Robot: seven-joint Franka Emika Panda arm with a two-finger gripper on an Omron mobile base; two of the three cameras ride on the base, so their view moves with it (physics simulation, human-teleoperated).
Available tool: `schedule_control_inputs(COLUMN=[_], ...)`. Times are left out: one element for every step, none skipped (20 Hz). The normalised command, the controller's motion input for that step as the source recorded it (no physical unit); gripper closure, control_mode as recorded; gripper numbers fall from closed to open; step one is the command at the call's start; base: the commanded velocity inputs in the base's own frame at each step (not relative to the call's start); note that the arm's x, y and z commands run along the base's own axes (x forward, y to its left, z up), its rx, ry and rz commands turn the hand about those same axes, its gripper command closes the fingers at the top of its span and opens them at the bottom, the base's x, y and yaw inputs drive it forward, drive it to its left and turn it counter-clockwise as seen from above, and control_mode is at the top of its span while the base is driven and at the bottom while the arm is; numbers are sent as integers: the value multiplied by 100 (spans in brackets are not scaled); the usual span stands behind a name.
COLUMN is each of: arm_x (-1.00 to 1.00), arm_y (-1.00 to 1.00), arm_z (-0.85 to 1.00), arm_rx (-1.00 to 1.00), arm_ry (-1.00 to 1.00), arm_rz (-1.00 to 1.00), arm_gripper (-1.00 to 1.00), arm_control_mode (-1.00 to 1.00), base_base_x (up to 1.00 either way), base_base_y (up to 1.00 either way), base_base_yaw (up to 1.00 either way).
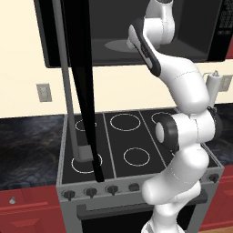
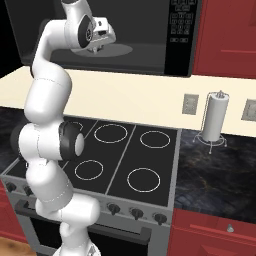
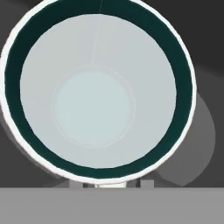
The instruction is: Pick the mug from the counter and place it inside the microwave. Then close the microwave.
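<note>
The mug (image 3: 94,103) looms right under the hand camera: white outside, teal rim, pale inside, seen straight down its mouth. It stands in the dark cavity of the microwave (image 2: 150,30), over the grey turntable (image 2: 120,49). My gripper (image 3: 111,184) sits at the mug's near edge, its two tips apart on either side of a small white part of the mug, not pressing on it. From the right base view the gripper (image 2: 96,47) reaches into the cavity. The microwave door (image 1: 79,68) hangs wide open with its grey bar handle (image 1: 68,91).
Below the microwave lies the black stovetop (image 2: 125,155) with white rings. The black marbled counter (image 2: 215,170) flanks it over red drawers. A paper towel holder (image 2: 214,120) stands at the back right. The open door juts out over the stove's left side.
</note>
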Motion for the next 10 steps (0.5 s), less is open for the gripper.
schedule_control_inputs(arm_x=[0,0,0,0,-1,-9,-29,-42,-49,-60], arm_y=[0,0,0,0,0,0,0,0,0,0], arm_z=[0,0,0,0,0,0,0,0,0,0], arm_rx=[0,0,0,0,0,0,0,0,1,1], arm_ry=[0,0,0,0,0,0,0,0,0,0], arm_rz=[0,0,0,0,0,0,0,0,0,0], arm_gripper=[-100,-100,-100,-100,-100,-100,-100,-100,-100,-100], arm_control_mode=[-100,-100,-100,-100,-100,-100,-100,-100,-100,-100], base_base_x=[0,0,0,0,0,0,0,0,0,0], base_base_y=[0,0,0,0,0,0,0,0,0,0], base_base_yaw=[0,0,0,0,0,0,0,0,0,0])
